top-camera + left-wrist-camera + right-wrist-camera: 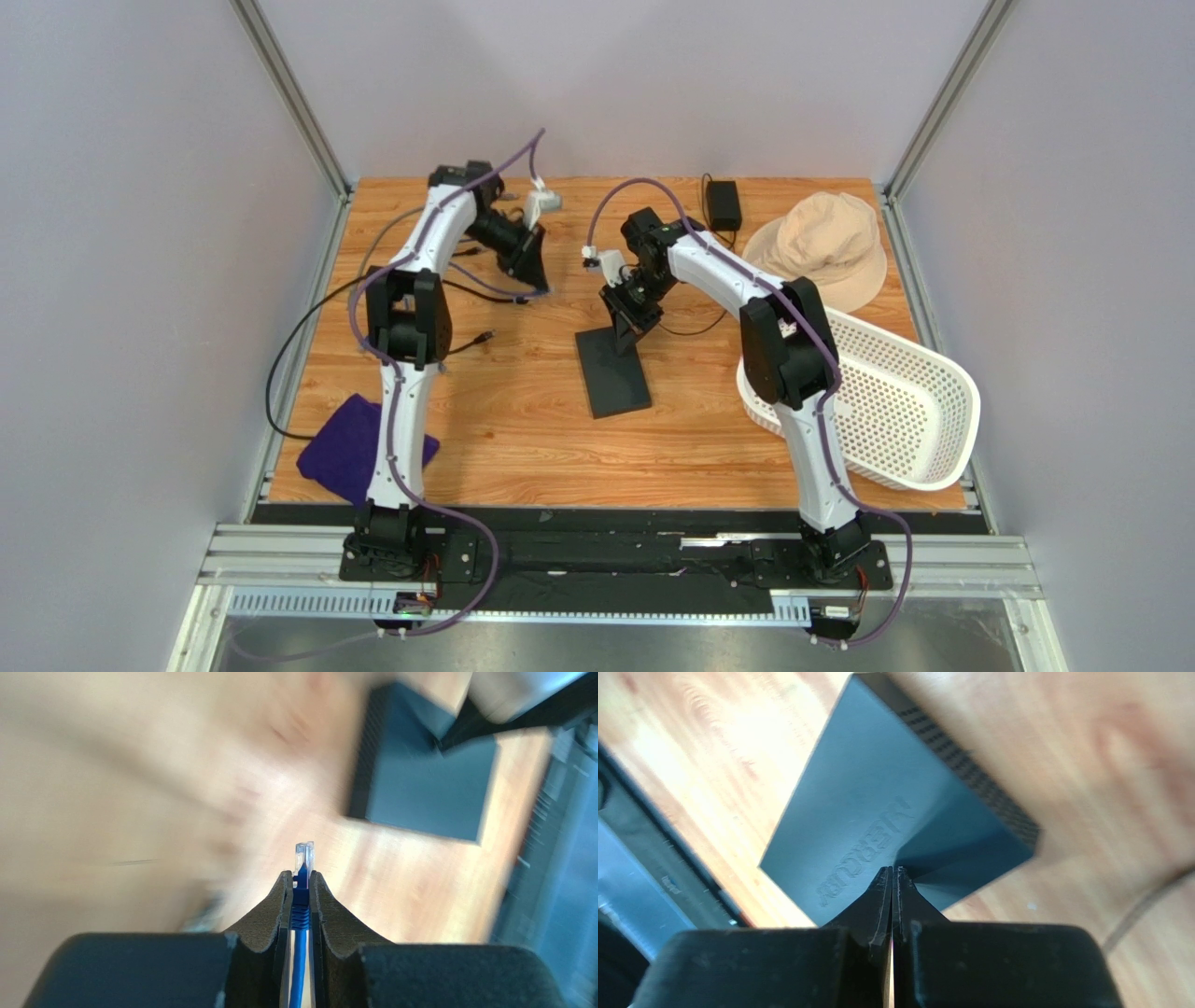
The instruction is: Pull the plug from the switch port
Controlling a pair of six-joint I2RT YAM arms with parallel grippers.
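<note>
table [519,413]: orange-brown wood planks, closed in by grey walls [140,210] on three sides; the arm bases sit on a black rail [617,553] at the near edge.
switch [613,367]: flat matte-black box lying flat about mid-table, its long side running near to far. the right wrist view [878,805] shows raised lettering on its top and a perforated narrow side. the left wrist view [421,777] shows it as a dark slab on the wood.
right hand [622,325]: fingers pressed together with nothing between them, tips down on the top face of the switch, close to its far end; seen close up from the wrist [894,873].
left hand [530,280]: left of the switch and a little beyond it, not touching it; clamped on the plug [297,878].
plug [304,855]: clear tip on a blue boot, sticking out past the left fingertips. it is out of the switch, with bare wood between the two.
blue cable [300,952]: runs back from the plug between the left fingers toward the camera.
left wrist view: heavily blurred apart from the hand and plug.
power adapter [724,205]: small black brick, beyond the switch and to its right, near the far edge.
hat [828,245]: beige, soft-brimmed, right of the switch and farther back.
basket [912,420]: white, perforated, right of the switch, partly behind the right arm.
cloth [351,445]: purple, left of the switch and nearer the rail.
</note>
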